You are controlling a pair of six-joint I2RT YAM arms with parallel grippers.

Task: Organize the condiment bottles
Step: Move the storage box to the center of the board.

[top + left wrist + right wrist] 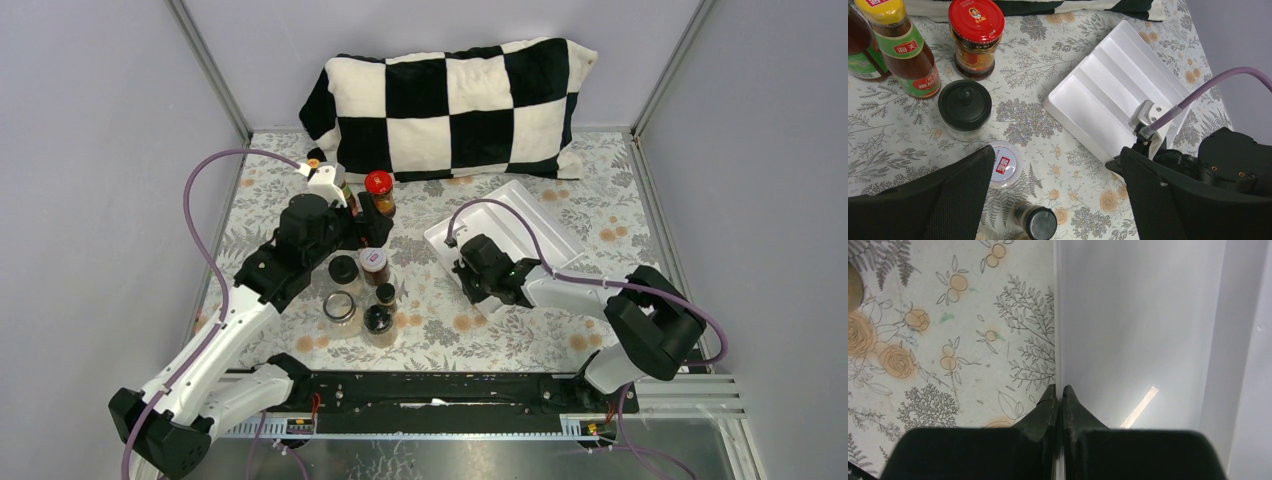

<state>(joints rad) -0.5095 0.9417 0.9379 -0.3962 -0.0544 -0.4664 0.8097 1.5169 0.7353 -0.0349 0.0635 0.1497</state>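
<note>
Zero bottles in white tray (pixel 1108 85); all visible condiment bottles (pixel 362 290) stand clustered on desk (pixel 450 330), left of tray; left end effector (pixel 1057 155) spread wide above cluster, empty; right end effector (pixel 1059 390) clenched on tray rim; sorting looks unstarted.

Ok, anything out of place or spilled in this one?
No spills; the condiment bottles appear upright. The white tray lies skewed to the edges of the table, with the right gripper pinching its rim. A checkered pillow at the back looks out of place.
</note>
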